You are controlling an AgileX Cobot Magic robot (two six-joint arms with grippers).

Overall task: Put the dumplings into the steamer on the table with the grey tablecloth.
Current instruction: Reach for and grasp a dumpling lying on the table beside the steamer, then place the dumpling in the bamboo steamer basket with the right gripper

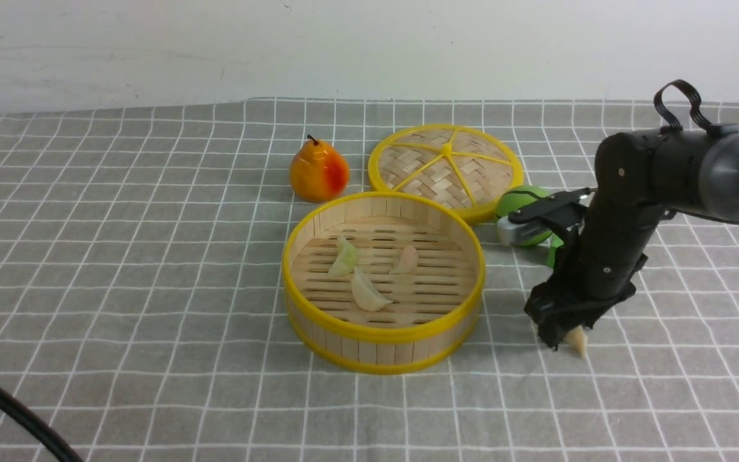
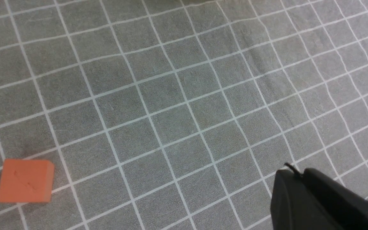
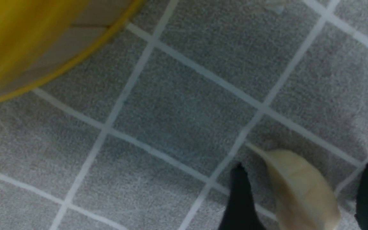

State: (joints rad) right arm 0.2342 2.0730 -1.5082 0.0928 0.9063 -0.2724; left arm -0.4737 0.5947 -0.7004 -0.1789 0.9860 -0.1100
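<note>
We see the round bamboo steamer with yellow rims and a slatted floor standing near the middle of the table, which lies wholly under the grey tablecloth with a thin white grid. Three small crescent-shaped dumplings rest on its floor: a pale green dumpling, a pale pink dumpling beside it, and a cream-white dumpling nearer to us. A second cream-white dumpling lies on the cloth outside the steamer, to its right and apart from its wall.

The right gripper is down at the cloth over this dumpling. In the right wrist view its two black fingers stand spread, one on each side, with cloth showing between the dumpling and one finger, so we see nothing pinched.

Just behind the steamer lies a flat woven yellow-rimmed lid, with an orange-yellow pear to its left and a round green object to its right, partly hidden by the right arm.

Of the left gripper we see only a black part above bare cloth, well apart from a small orange block; its jaws are pressed together
</note>
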